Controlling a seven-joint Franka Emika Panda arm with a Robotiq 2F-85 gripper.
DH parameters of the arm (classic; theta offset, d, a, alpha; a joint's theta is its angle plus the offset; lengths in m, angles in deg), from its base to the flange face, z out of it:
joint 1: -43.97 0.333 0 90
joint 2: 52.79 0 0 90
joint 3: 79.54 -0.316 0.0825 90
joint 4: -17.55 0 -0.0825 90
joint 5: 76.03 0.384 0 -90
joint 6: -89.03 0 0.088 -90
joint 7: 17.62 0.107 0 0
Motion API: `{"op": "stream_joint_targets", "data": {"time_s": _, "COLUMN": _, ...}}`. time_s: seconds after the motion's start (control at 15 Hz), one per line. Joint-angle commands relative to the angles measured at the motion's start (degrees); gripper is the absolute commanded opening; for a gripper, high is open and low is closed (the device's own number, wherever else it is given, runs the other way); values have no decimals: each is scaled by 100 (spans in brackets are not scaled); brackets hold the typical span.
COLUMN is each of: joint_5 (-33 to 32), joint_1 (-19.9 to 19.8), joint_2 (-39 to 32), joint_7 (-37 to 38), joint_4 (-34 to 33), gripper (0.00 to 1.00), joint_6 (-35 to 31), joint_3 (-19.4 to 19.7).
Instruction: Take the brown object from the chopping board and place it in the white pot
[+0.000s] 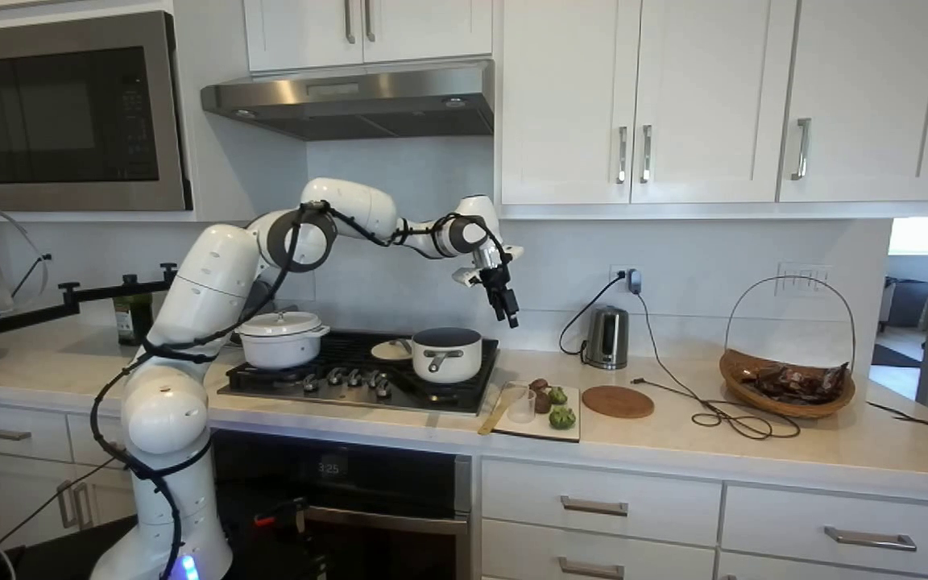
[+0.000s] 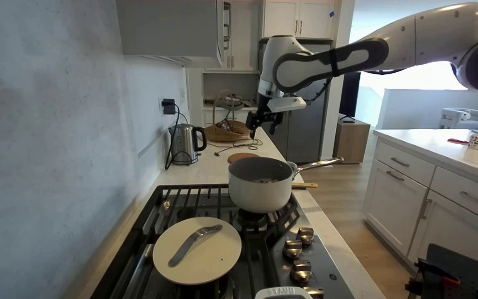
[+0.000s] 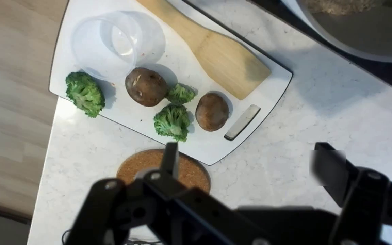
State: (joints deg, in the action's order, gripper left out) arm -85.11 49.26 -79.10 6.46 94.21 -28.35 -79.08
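Two round brown objects (image 3: 146, 86) (image 3: 212, 112) lie on the pale chopping board (image 3: 213, 149), among green broccoli pieces. They also show in an exterior view (image 1: 539, 385) on the board (image 1: 540, 428). The white pot (image 1: 448, 364) stands on the stove, left of the board; it also shows in an exterior view (image 2: 259, 197) and its rim is at the wrist view's top right (image 3: 333, 41). Something pale and grainy lies inside it. My gripper (image 3: 245, 153) is open and empty, high above the counter, as both exterior views show (image 1: 510, 316) (image 2: 263, 133).
A clear cup (image 3: 104, 47), broccoli (image 3: 85, 93) and a wooden spatula (image 3: 230, 61) share the board. A brown disc (image 1: 617, 401), kettle (image 1: 607, 338), cables and basket (image 1: 786, 399) stand to the right. The pot's handle (image 2: 320, 165) sticks out. A larger domed pot (image 1: 279, 342) and lid (image 2: 199, 265) are on the stove.
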Motion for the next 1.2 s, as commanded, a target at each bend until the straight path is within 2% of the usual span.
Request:
{"op": "stream_joint_targets", "data": {"time_s": 0.0, "joint_5": 114, "joint_1": 48, "joint_2": -528, "joint_7": -41, "joint_4": -689, "gripper": 100, "joint_6": 195, "joint_3": 112}}
{"op": "stream_joint_targets", "data": {"time_s": 0.87, "joint_5": 347, "joint_1": -172, "joint_2": -1594, "joint_7": -100, "joint_4": -1588, "gripper": 100, "joint_6": 444, "joint_3": 340}}
{"op": "stream_joint_targets", "data": {"time_s": 1.13, "joint_5": 561, "joint_1": -310, "joint_2": -1818, "joint_7": -410, "joint_4": -1738, "gripper": 100, "joint_6": 403, "joint_3": 241}}
